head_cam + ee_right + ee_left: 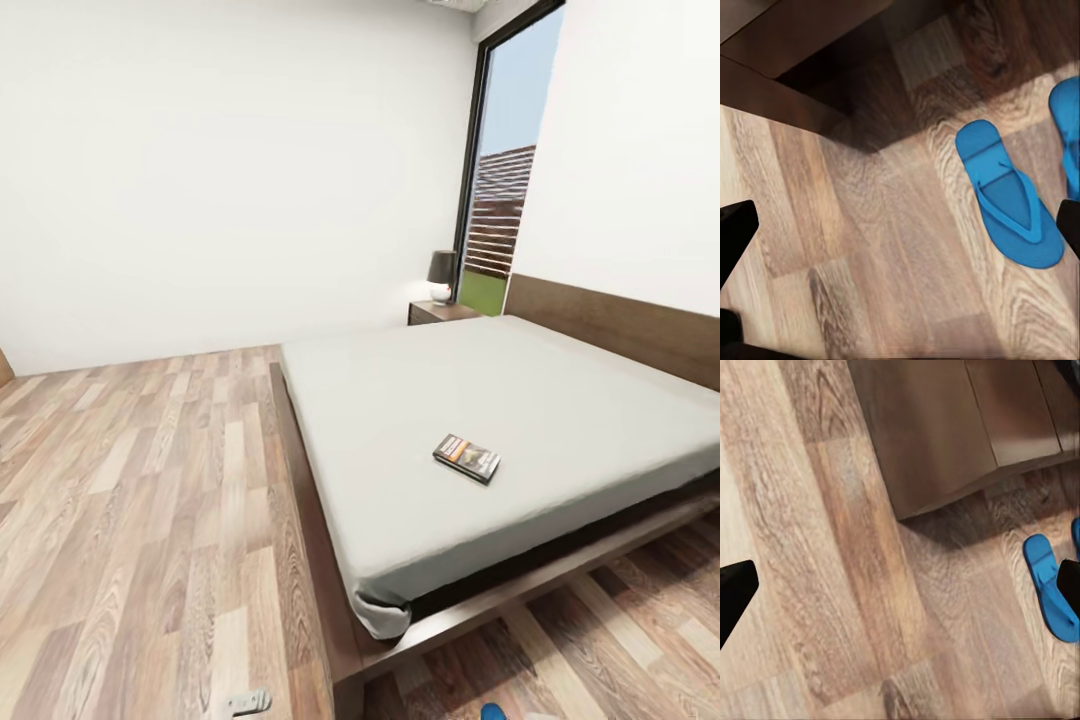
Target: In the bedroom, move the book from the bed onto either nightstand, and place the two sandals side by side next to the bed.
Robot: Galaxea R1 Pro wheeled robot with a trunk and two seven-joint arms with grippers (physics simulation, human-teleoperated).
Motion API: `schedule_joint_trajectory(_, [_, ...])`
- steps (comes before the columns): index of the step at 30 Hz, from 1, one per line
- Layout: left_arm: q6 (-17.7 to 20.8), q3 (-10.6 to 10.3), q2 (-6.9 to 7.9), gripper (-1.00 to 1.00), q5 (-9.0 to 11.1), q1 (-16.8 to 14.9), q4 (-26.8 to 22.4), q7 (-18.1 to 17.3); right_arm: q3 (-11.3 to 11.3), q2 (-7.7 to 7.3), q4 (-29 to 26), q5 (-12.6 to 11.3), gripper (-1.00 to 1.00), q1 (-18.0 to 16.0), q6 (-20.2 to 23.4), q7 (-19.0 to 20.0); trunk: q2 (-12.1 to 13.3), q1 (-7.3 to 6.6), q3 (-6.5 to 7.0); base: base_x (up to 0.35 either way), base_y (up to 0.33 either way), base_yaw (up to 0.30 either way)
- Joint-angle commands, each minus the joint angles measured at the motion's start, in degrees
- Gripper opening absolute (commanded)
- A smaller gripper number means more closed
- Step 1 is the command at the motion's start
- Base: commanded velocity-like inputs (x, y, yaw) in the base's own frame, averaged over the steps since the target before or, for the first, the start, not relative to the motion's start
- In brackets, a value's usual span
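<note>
**Grippers spread above the floor by the bed corner**

The left gripper (900, 585) and right gripper (900, 225) are held with fingers apart, empty. Two blue sandals (1009, 193) are seen on the floor just beside the bed (330, 610) corner. The book (466, 458) lies on the bed; the nightstand (440, 312) stands beside its headboard.

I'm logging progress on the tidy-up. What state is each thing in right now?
Book: lying flat on the mattress, near the foot of the bed.
Sandals: on the floor by the bed's corner, side by side, straps up.
Lamp: upright on the nightstand.
Left gripper: open, empty.
Right gripper: open, empty.
</note>
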Motion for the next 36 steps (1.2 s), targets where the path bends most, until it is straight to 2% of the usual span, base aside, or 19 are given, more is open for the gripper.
schedule_joint_trajectory(1, [-0.1, 0.28, 0.0, 1.0, -0.01, 0.01, 0.02, -0.22, 0.24, -0.01, 0.09, -0.4, 1.0, -0.05, -0.15, 0.22, 0.39, -0.23, 0.13, 0.0, 0.0, -0.281])
schedule_joint_trajectory(8, [-0.1, 0.27, 0.0, 1.0, -0.01, -0.01, 0.08, -0.22, 0.24, -0.01, 0.09, -0.4, 1.0, -0.03, -0.15, 0.22, 3.2, -1.77, 1.39, 0.0, 0.0, -0.281])
schedule_joint_trajectory(36, [-0.1, 0.27, 0.0, 1.0, -0.01, -0.01, 0.08, -0.22, 0.22, -0.01, 0.08, -0.4, 1.0, -0.05, -0.15, 0.22, 3.2, -1.77, 1.39, 0.0, 0.0, -0.28])
